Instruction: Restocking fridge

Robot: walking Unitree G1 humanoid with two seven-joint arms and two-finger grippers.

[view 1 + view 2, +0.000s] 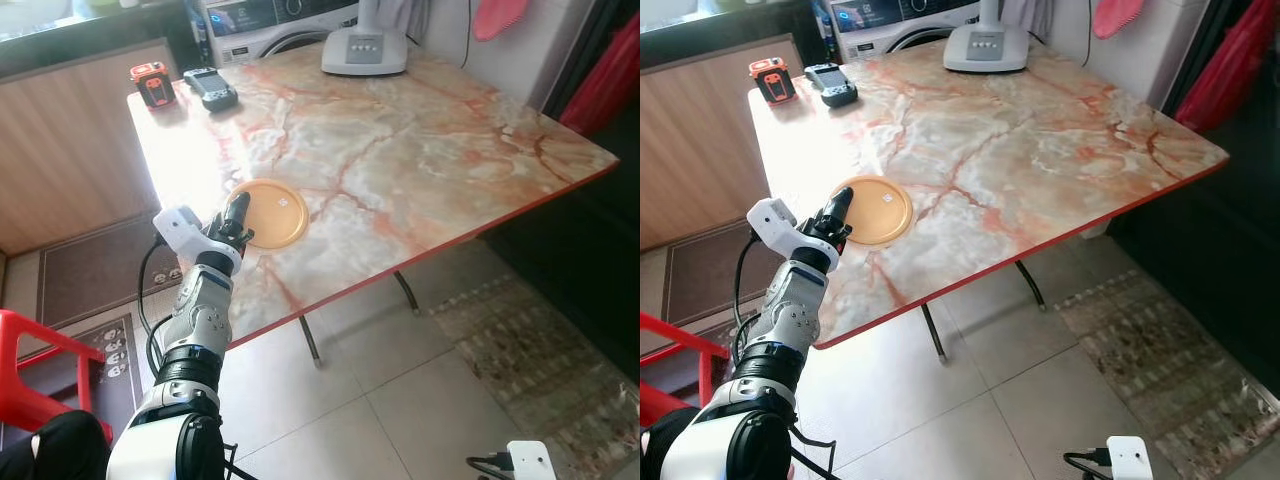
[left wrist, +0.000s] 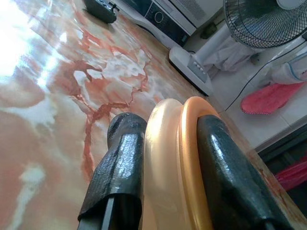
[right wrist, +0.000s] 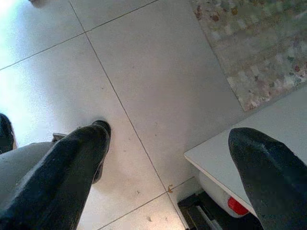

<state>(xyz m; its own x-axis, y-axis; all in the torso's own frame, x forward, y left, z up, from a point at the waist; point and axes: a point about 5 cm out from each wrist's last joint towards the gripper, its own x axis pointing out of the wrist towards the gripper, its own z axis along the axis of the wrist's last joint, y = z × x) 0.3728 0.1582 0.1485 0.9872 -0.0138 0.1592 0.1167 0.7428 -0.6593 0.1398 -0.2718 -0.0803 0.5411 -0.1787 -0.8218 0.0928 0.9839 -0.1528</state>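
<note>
Head views: left gripper [image 1: 236, 212] reaches over the near edge of the marble-patterned table with red veins [image 1: 420, 150] and clasps the rim of the round orange plastic plate [image 1: 272, 213] raised off the table.
Left wrist view: black fingers [image 2: 120, 163] pinch the plate's edge, one each side.
Right wrist view: right gripper [image 3: 168, 177] hangs above the grey tiled floor [image 3: 144, 62], jaws spread wide with nothing between.

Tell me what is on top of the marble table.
Above the marble table: an orange plate near the front edge, gripped at its rim by the left hand; on it, a red device, a black device and a fan base at the back.
</note>
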